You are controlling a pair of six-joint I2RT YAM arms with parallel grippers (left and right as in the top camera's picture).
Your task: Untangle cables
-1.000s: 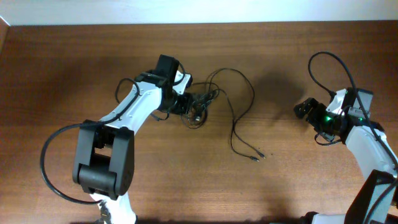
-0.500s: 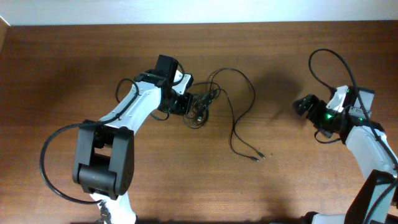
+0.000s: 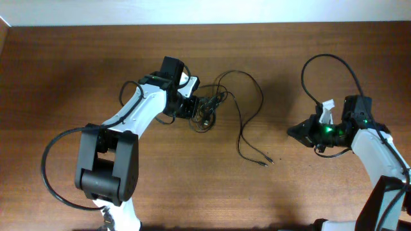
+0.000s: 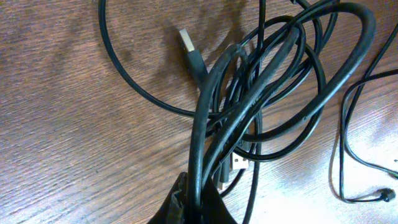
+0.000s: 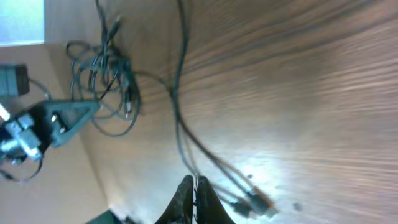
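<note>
The big wooden table (image 3: pixel 64 77) is filling the whole scene, and both arms are out over it. The left arm (image 3: pixel 138 109) is stretching in toward the middle, while the right arm (image 3: pixel 376 147) is bending in from the opposite side.

On to the left gripper (image 3: pixel 191 108): it's clamping down hard on the cables (image 3: pixel 210 106). From its wrist camera, several black strands are running straight out of the pinched fingertips (image 4: pixel 181 205), so that hand is gripping the bundle. The knot of loops is sitting right at those tips and fanning out ahead of the hand, strands crossing over and under one another.

Across the table, the right gripper (image 3: pixel 297 131) is pointing back toward the tangle with its fingers pressed together and nothing showing between them. That hand is closed and empty, well apart from the knot.

Two loose strands (image 3: pixel 247 138) are trailing out of the tangle, away from the left gripper and toward the right one. They're ending in small plugs (image 3: pixel 266 162) that are lying on the wood near the right gripper's tips, off to one side and not touching them.

Smallest of all, a flat USB plug (image 4: pixel 189 46) is lying on the wood ahead of the left gripper's fingers, at the edge of the loops.
</note>
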